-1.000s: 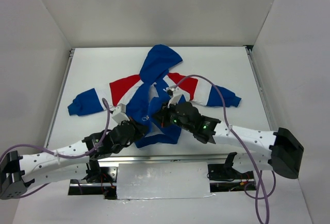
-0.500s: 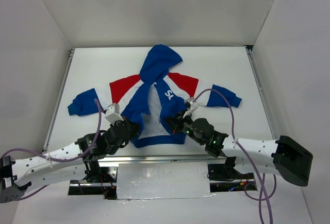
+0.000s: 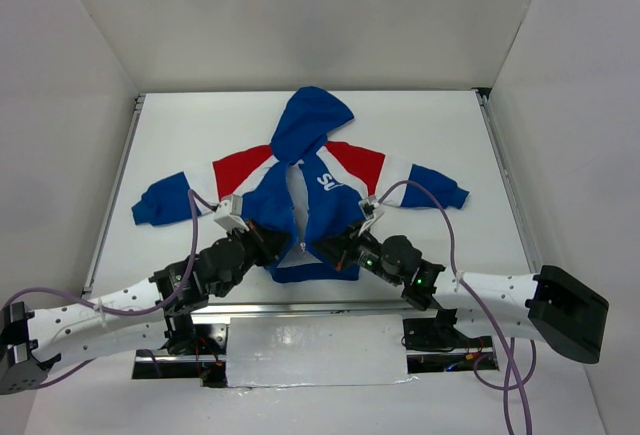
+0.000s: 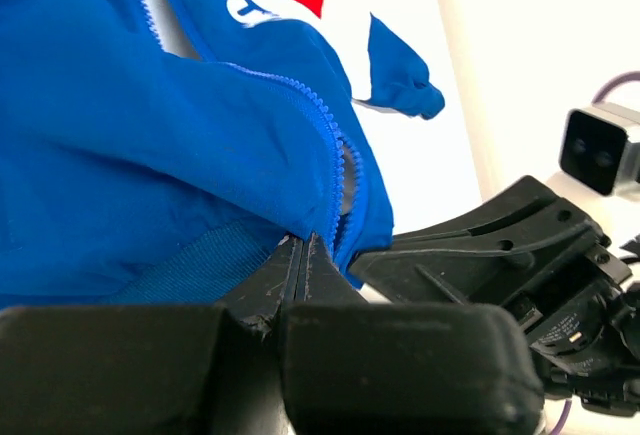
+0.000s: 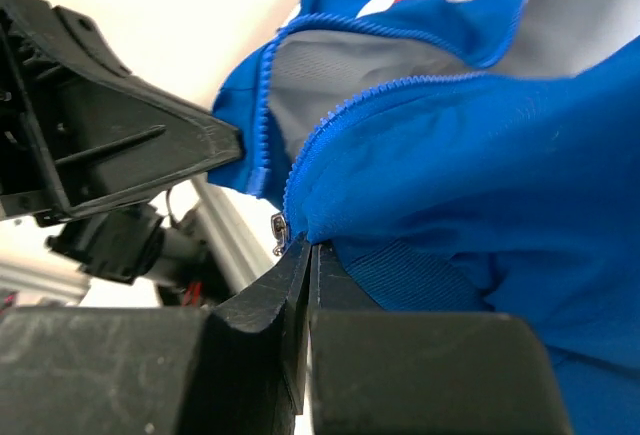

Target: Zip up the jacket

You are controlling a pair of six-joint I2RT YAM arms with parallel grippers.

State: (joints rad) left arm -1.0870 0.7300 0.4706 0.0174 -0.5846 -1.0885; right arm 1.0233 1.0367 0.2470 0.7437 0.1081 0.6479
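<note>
A small royal-blue hooded jacket (image 3: 268,205) lies flat on its back on a white table (image 3: 430,135), seen from above. Its hood (image 3: 310,115) points toward the far side. Its 2 sleeves, banded in red, white and blue, spread out to the left (image 3: 165,200) and right (image 3: 435,187). White lettering (image 3: 326,185) shows on the chest panel at the right of the view. The front is unzipped: the 2 blue panels part in a narrow wedge that widens toward the near hem, and pale lining (image 3: 300,217) shows between them. 2 robot arms reach in from the near edge, and their tips come close together at the bottom of that opening. The left gripper (image 3: 278,247) has its fingers pressed together on the hem corner of the left-hand panel. In its wrist view the black tips meet right where the ribbed hem and the blue zipper teeth (image 4: 325,135) end, with fabric bunched above them. The right gripper (image 3: 326,250) is likewise closed tight, clamped on the hem corner of the other panel. Its wrist view shows a small metal zipper pull (image 5: 278,227) just beside the fingertips, at the foot of that panel's row of teeth. Each wrist view also shows the other gripper's black body close by — the 2 are near one another but apart. A purple cable (image 3: 440,210) loops above the right arm.
</note>
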